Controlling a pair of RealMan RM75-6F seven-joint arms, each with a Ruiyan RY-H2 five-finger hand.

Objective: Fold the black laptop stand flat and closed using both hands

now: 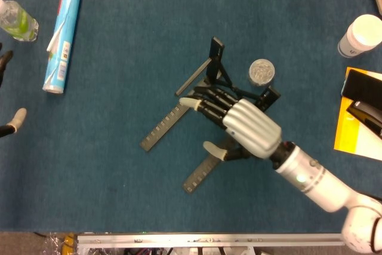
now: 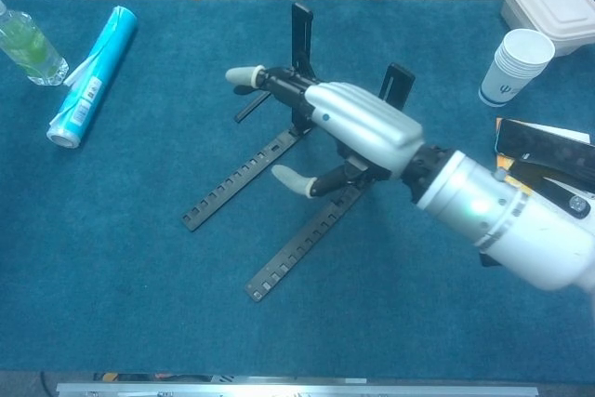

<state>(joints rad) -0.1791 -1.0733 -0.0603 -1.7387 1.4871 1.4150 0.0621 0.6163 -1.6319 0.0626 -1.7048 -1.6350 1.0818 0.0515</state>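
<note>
I am reaching my right hand (image 1: 242, 125) (image 2: 349, 127) across the black laptop stand (image 1: 179, 117) (image 2: 270, 230), forearm coming in from the lower right and the palm facing down. My fingers (image 1: 206, 100) are stretched out flat and close together, pointing up and to the left over the stand's crossed middle struts, while my thumb (image 2: 293, 179) is sticking out apart below them, over the nearer slotted rail. I am gripping nothing; whether my fingertips are touching the struts I cannot tell, since the back of the hand is covering that part.

The stand is sitting unfolded in the middle of the blue table (image 1: 119, 195) (image 2: 121, 304), its two slotted rails lying flat and running down to the left, its two uprights standing up at the far end.

Of my left hand (image 1: 7, 117) only some fingertips are showing at the left edge of the head view, well apart from the stand, so I cannot tell how it is set.

A small round tin (image 1: 261, 71) is sitting just beyond the stand. A light blue tube (image 1: 62, 32) (image 2: 90, 76) is lying and a bottle (image 1: 17, 21) (image 2: 28, 46) is standing far left; a paper cup (image 1: 360, 35) (image 2: 517, 65) is standing far right.
</note>
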